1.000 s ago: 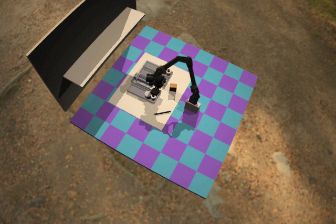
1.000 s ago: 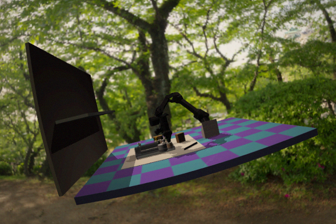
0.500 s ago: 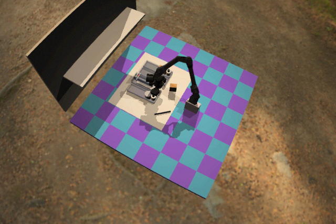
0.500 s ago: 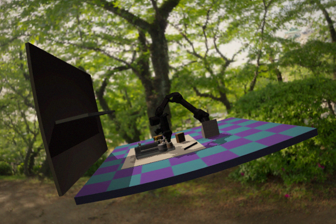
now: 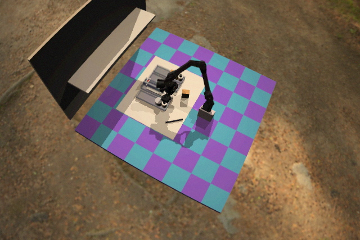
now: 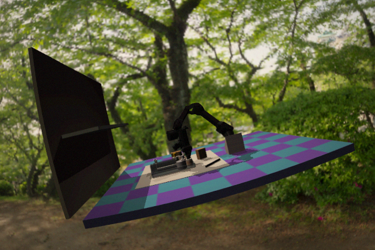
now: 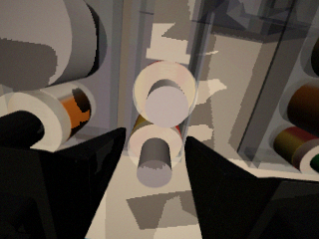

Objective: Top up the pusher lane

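Note:
My gripper (image 7: 156, 137) is open, with one finger on each side of the front jar (image 7: 156, 143) and small gaps beside it. That jar has a cream top and a grey knob, and stands upright at the front end of the middle lane. The rear jar (image 7: 164, 82), also with a cream top and a pale grey knob, stands directly behind it. Red and olive label parts show between them. The grey lane tray (image 5: 149, 100) (image 6: 164, 173) lies under the gripper. The pusher plate and the low front stop cannot be made out clearly.
In the left lane stand a large grey jar (image 7: 40, 45) and an orange-labelled jar (image 7: 75, 110) with a black knob. On the right is a green-knobbed jar (image 7: 294, 144). An orange-and-black block (image 5: 185, 93) (image 6: 201, 153) and a black bar (image 5: 174, 121) (image 6: 212, 163) lie nearby.

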Robot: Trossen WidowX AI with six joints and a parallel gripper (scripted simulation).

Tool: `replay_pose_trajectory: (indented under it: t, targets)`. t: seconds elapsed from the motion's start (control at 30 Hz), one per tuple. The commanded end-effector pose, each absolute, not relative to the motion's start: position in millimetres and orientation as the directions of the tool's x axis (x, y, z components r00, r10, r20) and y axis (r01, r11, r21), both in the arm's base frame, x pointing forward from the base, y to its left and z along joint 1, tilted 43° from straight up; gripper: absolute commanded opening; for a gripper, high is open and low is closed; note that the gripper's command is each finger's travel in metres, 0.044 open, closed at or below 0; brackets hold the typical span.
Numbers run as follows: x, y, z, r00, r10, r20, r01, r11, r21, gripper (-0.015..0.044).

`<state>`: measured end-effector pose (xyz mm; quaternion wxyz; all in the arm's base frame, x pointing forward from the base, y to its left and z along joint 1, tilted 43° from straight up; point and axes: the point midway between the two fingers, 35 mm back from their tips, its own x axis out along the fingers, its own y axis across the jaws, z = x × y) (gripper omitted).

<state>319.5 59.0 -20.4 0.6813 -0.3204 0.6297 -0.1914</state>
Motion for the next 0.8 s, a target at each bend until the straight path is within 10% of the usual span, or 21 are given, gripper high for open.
replay_pose_trajectory:
  t: [0.0, 0.77]
  targets:
    - [320, 59, -20, 0.136, -0.666, -0.733, -0.141, 0.720, -0.680, 0.0271]
    - [295, 70, -6, 0.135, -0.665, -0.735, -0.142, 0.721, -0.678, 0.0271]
